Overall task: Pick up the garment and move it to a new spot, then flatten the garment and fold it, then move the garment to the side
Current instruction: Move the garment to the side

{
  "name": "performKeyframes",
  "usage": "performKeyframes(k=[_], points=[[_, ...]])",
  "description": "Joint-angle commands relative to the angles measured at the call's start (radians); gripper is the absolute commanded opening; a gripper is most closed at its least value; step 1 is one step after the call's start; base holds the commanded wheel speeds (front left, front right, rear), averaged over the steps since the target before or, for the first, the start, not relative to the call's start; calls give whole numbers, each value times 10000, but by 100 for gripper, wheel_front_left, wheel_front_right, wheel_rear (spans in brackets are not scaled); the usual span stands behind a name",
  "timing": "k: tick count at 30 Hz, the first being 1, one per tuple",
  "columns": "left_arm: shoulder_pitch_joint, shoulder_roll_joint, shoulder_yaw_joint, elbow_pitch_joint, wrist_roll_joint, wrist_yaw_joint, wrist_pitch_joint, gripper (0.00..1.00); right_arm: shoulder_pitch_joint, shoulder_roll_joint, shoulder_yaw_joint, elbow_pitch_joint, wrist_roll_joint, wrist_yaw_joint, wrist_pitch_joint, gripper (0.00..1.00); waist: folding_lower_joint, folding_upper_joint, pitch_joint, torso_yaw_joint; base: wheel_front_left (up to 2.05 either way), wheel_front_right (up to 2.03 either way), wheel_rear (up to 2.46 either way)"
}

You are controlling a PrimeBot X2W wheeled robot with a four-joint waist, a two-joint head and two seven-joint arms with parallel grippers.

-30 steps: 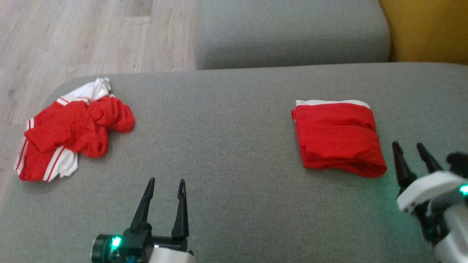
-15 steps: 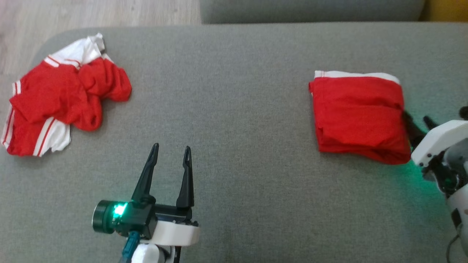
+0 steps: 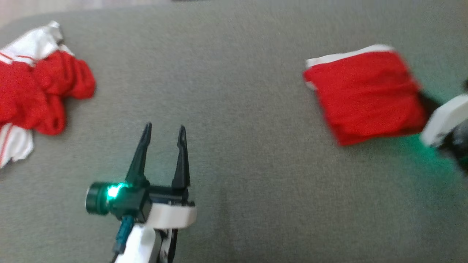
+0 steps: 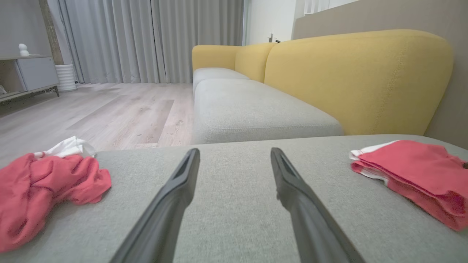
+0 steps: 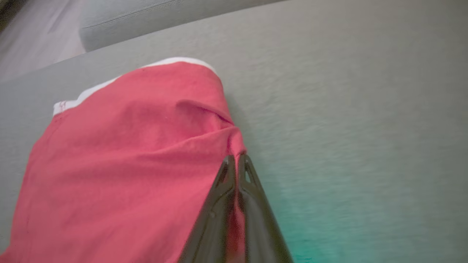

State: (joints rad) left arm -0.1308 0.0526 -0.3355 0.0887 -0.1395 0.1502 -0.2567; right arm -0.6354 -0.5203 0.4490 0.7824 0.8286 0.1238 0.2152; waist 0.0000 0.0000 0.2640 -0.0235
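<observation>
Jaws of right gripper (image 5: 237,160) are together, pinching the right-hand edge of the folded red fabric garment with white trim (image 3: 365,95); cloth puckers into the tips in the right wrist view. Jaws of left gripper (image 3: 164,128) stand apart, empty, over bare grey fabric sofa seat (image 3: 237,73) at lower left of the head frame. Folded garment lies flat on the seat at right of the head frame, near-square, white-trimmed edge along its top, tilted. Right arm is on it; left is well apart. Likely the last step: shift it aside. One-edge grip may drag the fold open. Crumpled red-and-white garment (image 3: 33,91) sits at far left.
</observation>
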Motion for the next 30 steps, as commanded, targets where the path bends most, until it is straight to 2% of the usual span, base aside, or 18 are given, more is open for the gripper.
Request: performKeyframes(k=[1,8,11,16,19,20,21,26,30], points=[[-418,-24,344,-380,70,14,-51,100,-275,-569,54,-230,-134,69,-162,0,0,0,554,-374,0,0,0],[-1390,-24,296,-628,417,-196,-51,100,-1095,-2570,-213,348,-867,69,-679,0,0,0,2311,-862,0,0,0],[-1872,-22,222,-692,633,-431,-51,100,-1600,-3292,-417,752,-1497,69,-1138,0,0,0,3060,-1015,0,0,0],[-2642,-20,129,-658,777,-740,-51,100,-2392,-4033,-646,1209,-2635,69,-1586,0,0,0,3992,-1208,0,0,0],[-3029,-21,154,-698,525,-754,-51,100,-2753,-4176,-776,1471,-3328,69,-1566,0,0,0,4259,-1239,0,0,0],[-3130,-21,151,-702,469,-747,-51,100,-2860,-4148,-893,1620,-3492,69,-1533,11,0,0,4285,-1237,0,0,0],[-3200,-22,148,-708,342,-735,-51,100,-2957,-4098,-1011,1777,-3662,69,-1503,100,0,0,4279,-1220,0,0,0],[-3126,-22,90,-558,214,-666,-51,100,-3101,-3372,-1426,2474,-4366,69,-1236,100,0,0,3581,-1018,0,0,0],[-2643,-23,91,-390,140,-544,-51,100,-2942,-2610,-1726,2659,-4877,69,-1709,100,0,0,2529,-852,0,0,0]])
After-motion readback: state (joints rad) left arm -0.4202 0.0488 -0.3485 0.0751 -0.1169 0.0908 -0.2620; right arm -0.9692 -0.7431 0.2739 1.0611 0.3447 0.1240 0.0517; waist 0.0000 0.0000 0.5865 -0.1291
